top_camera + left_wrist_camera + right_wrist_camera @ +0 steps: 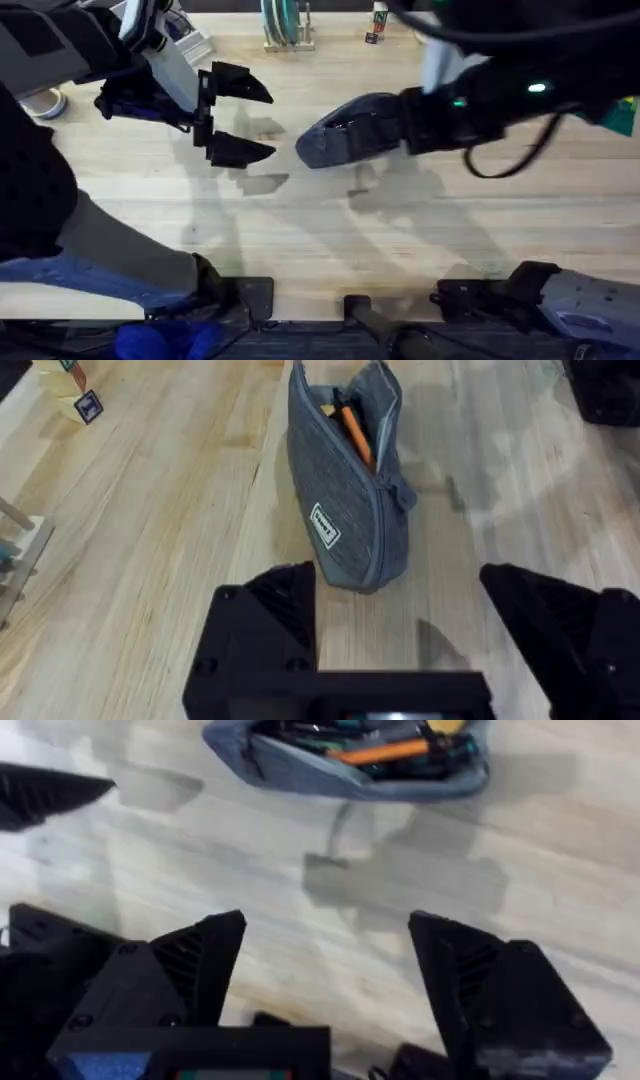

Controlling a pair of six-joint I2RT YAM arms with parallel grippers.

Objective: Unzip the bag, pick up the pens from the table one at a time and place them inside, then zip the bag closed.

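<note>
A pale plank surface with clutter along its far edge.

We see light wood boards [330, 225] with clear grain, crossed by soft grey shadows. At the far edge stands a rack [285, 28] of teal rings, a small bottle [378, 22] beside it, and a tape roll [45, 103] at the left; small wooden blocks [75, 395] sit nearby.

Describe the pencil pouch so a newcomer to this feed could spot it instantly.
Start at the wooden table; near its middle, between the two open black grippers, sits the blue-grey fabric pencil pouch. Its zipper is open, showing an orange pen inside, and a small white label marks its side.
</note>
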